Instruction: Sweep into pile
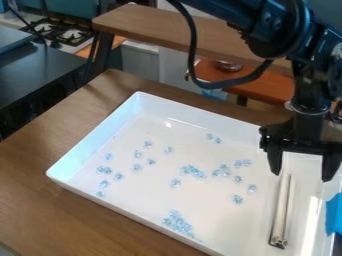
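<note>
Gripper Spread Above White Tool in Bead Tray

The black gripper [300,176], at four o'clock in the camera view, is released, its fingers wide apart. The long white tool [281,215] lies in the white tray [137,220] toward five o'clock, its upper end between and below the fingertips. Pale blue pieces [194,171] are scattered mid-tray; the densest cluster [178,223] sits at six o'clock. Blue material [334,214] shows at four o'clock.

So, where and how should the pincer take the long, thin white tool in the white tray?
Probably best around mid-length on the long, thin white tool, from above, the black two-finger pincer closing across its narrow width: its long sides run straight.
</note>
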Controlling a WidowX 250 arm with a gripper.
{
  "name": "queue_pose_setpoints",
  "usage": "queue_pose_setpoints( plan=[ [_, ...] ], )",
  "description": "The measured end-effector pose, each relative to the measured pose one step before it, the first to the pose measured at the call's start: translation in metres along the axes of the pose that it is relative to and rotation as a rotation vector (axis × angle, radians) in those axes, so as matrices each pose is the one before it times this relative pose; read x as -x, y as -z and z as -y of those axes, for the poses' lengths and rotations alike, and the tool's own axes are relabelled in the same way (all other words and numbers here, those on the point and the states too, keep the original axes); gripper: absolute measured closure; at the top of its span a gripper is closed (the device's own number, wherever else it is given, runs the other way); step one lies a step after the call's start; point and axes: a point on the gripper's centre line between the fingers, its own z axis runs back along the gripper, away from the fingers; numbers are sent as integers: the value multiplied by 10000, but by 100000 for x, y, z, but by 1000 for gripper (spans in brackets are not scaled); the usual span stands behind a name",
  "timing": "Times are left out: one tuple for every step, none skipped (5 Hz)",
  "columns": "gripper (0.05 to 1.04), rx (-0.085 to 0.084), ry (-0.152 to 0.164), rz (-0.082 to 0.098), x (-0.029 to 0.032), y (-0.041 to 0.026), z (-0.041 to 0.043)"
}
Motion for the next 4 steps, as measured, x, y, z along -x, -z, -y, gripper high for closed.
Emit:
queue_pose_setpoints(
  plan=[
    [84, -358, -25, -517, 1163, 1940, -871],
    [84, 104, 75, -89, 159, 383, 140],
    [84, -155, 71, 12, -30, 1510, -309],
    [84, -132, 87, 70, -75, 1064, -267]
  ],
)
